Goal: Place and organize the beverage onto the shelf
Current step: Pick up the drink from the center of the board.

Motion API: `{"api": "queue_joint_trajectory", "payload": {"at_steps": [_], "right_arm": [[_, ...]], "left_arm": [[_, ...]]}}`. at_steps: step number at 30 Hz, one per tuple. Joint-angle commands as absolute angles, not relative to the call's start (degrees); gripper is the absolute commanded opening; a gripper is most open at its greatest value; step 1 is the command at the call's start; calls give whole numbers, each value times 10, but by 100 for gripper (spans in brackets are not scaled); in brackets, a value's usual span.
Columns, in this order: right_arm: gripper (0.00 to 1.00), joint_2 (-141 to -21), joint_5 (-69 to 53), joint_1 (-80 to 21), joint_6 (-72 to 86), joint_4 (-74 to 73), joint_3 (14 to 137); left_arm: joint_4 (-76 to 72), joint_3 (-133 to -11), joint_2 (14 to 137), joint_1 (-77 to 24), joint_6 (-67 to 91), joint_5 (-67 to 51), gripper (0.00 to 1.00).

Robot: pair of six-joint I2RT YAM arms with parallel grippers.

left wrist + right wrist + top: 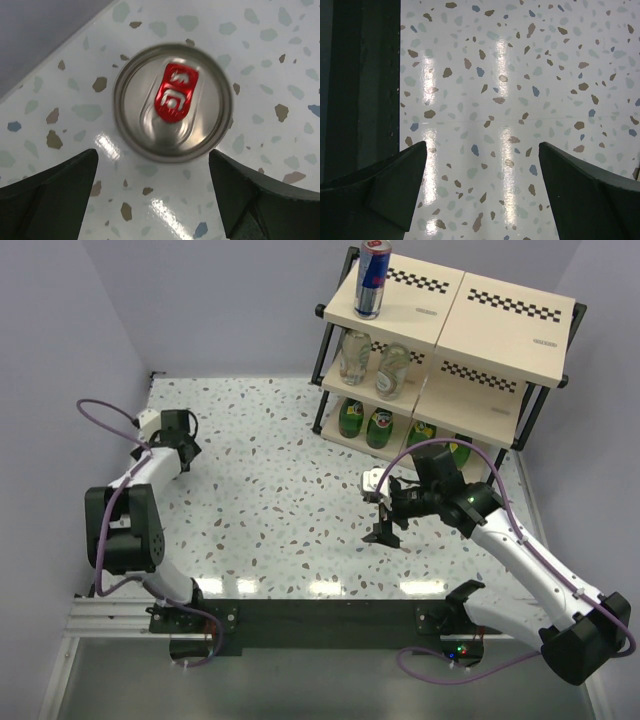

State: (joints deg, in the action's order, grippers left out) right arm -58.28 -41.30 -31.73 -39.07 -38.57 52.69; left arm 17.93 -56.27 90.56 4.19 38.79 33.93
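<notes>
The beverage left to shelve is one slim can (150, 135), upright on the bench (270, 460) in the far left corner, near the wall (45, 30). The left wrist view looks straight down on its silver top and red tab (172, 92). The left gripper (180, 445) hangs over it with jaws spread wide, one to each side and neither touching.

The rest stands on the shelf (500, 320): a matching can (372, 280) on the top board, clear bottles (353, 358) on the middle one, green bottles (351, 418) at the bottom. The right gripper (392, 518), jaws likewise spread and empty, hovers over bare bench near the shelf front.

The can sits slightly ahead of the jaw line, so I would nudge forward until it is centred, descend straight, close on the body and lift vertically. The wall crowds the outer side, so the way out is inward across the open bench. The top board has free room beside the matching can, though the right arm stands in that approach
</notes>
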Motion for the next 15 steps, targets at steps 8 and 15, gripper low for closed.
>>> {"api": "queue_joint_trajectory", "payload": {"at_steps": [8,15], "right_arm": [[97,-577,-415,-314,-401,-377,526],[97,-577,-412,-314,-403,-379,527]], "left_arm": [[10,-633,967,58,190,340,86],[-67,-579,920,57,100,235,36]]}}
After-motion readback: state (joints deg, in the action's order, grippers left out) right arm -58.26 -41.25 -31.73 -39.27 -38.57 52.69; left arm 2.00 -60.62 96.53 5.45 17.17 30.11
